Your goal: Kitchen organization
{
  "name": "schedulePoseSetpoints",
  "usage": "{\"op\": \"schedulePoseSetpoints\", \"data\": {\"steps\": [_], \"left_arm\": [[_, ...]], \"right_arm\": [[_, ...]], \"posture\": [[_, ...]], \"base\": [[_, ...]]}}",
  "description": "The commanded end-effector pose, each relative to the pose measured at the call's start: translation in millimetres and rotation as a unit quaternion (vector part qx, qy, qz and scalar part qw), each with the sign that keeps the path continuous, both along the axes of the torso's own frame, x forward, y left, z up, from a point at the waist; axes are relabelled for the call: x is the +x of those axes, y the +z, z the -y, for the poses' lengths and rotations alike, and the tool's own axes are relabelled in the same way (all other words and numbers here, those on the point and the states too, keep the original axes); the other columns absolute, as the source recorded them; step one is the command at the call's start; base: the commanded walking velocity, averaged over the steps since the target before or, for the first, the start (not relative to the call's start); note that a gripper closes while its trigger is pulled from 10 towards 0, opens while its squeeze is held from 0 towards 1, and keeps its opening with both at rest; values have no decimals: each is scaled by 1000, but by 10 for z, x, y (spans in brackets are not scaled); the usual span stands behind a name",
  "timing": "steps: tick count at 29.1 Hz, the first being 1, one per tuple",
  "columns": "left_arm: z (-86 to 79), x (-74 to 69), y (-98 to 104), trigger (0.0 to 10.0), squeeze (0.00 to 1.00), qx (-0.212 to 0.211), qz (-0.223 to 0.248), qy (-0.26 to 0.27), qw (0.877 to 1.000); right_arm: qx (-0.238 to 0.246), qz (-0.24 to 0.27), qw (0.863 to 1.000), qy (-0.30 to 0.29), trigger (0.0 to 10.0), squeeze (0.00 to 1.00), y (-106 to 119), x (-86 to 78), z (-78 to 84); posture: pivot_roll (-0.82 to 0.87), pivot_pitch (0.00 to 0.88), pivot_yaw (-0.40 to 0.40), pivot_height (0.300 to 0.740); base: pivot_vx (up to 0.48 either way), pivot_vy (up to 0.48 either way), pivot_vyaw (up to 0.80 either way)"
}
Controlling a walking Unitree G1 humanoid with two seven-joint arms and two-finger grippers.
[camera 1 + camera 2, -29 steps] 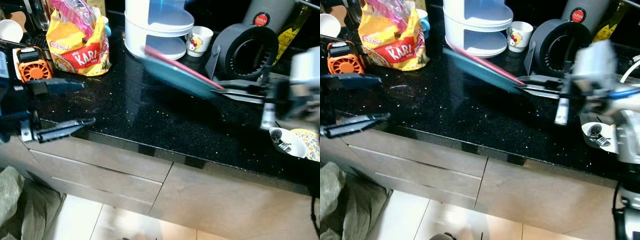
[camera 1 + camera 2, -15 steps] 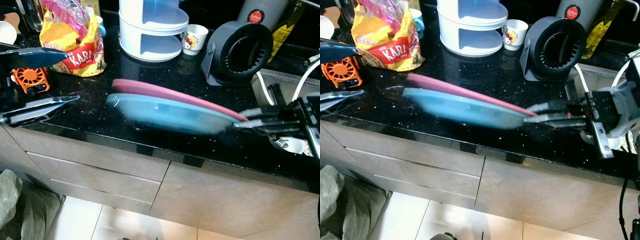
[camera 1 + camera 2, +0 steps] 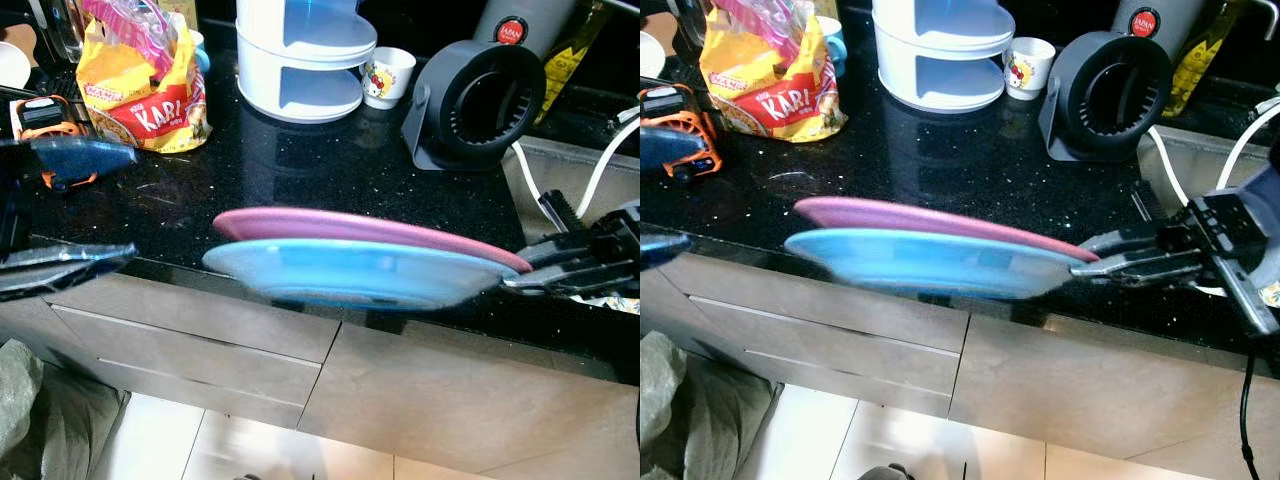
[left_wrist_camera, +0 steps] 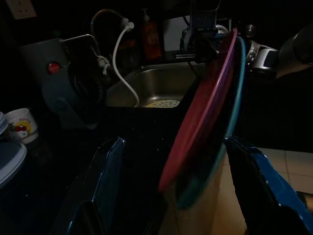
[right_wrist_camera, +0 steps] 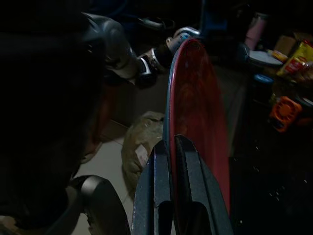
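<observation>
**Two stacked plates held over the counter's front edge**

Clamped on the rims of a round pink plate (image 3: 370,228) stacked against a round blue plate (image 3: 350,275): right gripper (image 3: 1110,258), both held upright above the speckled black stone countertop (image 3: 300,160). Spread wide near the counter's left end: left gripper (image 3: 75,210). Grey-brown drawer fronts (image 3: 200,350) below; pale tiled floor (image 3: 200,445). Behind: white tiered plastic stand (image 3: 300,55), yellow snack bag (image 3: 150,85), steel sink (image 4: 161,88).

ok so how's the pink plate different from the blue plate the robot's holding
The pink plate is on the counter's side; the blue plate is on the robot's side. In the eye views the blue one shows more of its face, the pink mostly its edge. Both are round, stacked, roughly upright, and clamped at one rim by the right gripper over the counter edge.
</observation>
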State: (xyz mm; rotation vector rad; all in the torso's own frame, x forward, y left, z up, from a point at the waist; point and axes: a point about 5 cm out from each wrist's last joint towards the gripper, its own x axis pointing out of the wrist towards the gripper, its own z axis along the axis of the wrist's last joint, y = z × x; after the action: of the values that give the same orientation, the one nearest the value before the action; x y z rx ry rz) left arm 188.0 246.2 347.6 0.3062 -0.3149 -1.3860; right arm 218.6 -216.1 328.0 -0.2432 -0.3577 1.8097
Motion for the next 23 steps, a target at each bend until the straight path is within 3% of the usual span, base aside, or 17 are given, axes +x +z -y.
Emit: {"op": "schedulePoseSetpoints", "data": {"steps": [1, 13, 23], "left_arm": [[1, -39, 35, 10000, 0, 19, -4, -6, 1000], [-8, -22, -51, 10000, 0, 31, -29, -21, 999], [58, 18, -152, 10000, 0, 46, -47, -34, 997]], "right_arm": [[-2, 7, 1000, 11, 0, 0, 38, -55, 1], [-1, 4, 996, 85, 0, 0, 79, -178, -165], [34, 14, 996, 84, 0, 0, 125, -61, -235]], "posture": [[148, 70, -71, 740], [146, 51, -75, 740], [148, 52, -73, 740]], "base": [[0, 0, 0], [0, 0, 0], [0, 0, 0]]}}
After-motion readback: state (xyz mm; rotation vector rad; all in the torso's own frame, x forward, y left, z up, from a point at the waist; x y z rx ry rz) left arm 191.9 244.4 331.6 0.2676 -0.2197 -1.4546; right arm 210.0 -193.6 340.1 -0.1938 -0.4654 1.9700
